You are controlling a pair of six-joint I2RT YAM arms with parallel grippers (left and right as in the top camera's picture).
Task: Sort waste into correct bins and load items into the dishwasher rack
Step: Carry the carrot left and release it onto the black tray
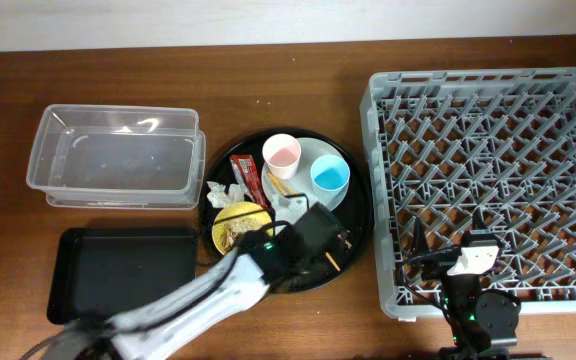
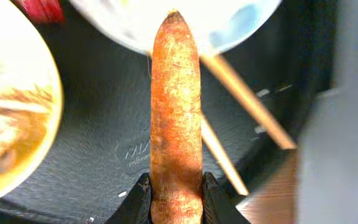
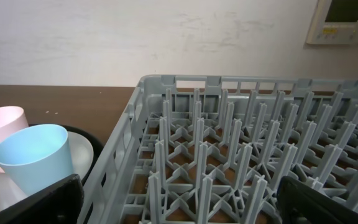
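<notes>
My left gripper (image 2: pixel 176 190) is shut on the thick end of an orange carrot (image 2: pixel 176 106), over the round black tray (image 2: pixel 98 130). In the overhead view the left gripper (image 1: pixel 316 228) hides the carrot. Beside it are the yellow bowl (image 1: pixel 240 225) with beige scraps, the red wrapper (image 1: pixel 248 178), white tissue (image 1: pixel 225 192), pale plate (image 1: pixel 305 196), pink-inside cup (image 1: pixel 282 153), blue cup (image 1: pixel 330 176) and chopsticks (image 2: pixel 247 102). My right gripper (image 1: pixel 458 258) is open and empty over the grey rack's (image 1: pixel 488 110) front-left corner; it also shows in the right wrist view (image 3: pixel 179 208).
The clear tub (image 1: pixel 118 155) stands at the back left, with the flat black tray (image 1: pixel 123 270) in front of it. The rack (image 3: pixel 229 143) stands just right of the round tray. The blue cup (image 3: pixel 36 155) and pink cup (image 3: pixel 2 124) sit left of the rack wall.
</notes>
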